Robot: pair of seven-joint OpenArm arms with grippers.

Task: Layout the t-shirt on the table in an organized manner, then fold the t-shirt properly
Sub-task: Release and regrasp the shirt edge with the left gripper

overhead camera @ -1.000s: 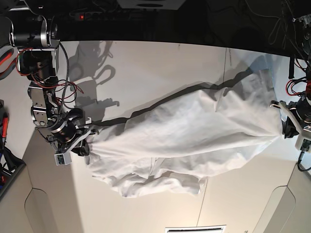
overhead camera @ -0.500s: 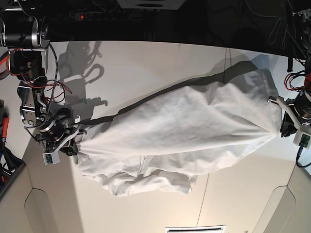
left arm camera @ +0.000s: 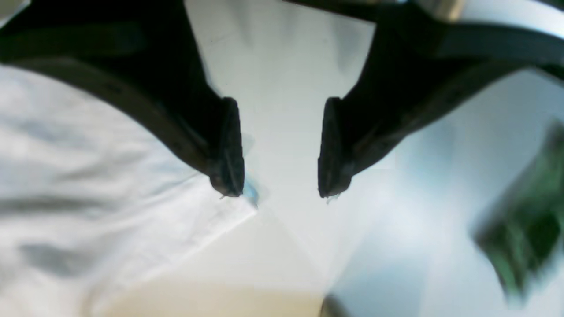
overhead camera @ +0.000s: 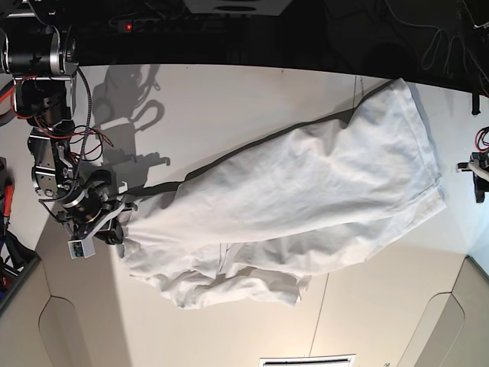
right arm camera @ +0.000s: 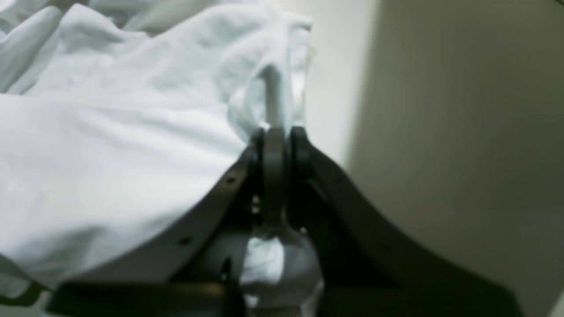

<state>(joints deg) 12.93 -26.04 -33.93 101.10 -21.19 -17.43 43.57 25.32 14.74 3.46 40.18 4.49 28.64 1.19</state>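
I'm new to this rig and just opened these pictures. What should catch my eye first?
The big white t-shirt sprawls wrinkled across the middle of the table. The right gripper, at the base view's left, is shut on a bunched corner of it. The left gripper, at the far right edge, hangs open above bare table beside the cloth's edge.

black cables (overhead camera: pixel 428 38), red light (overhead camera: pixel 128 27)

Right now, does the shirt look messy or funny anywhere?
Yes. The t-shirt lies slanted across the table, not flat. Its lower edge is bunched into rumpled folds near the front, and only the right tool pinches one end; the left tool is open, holding nothing.
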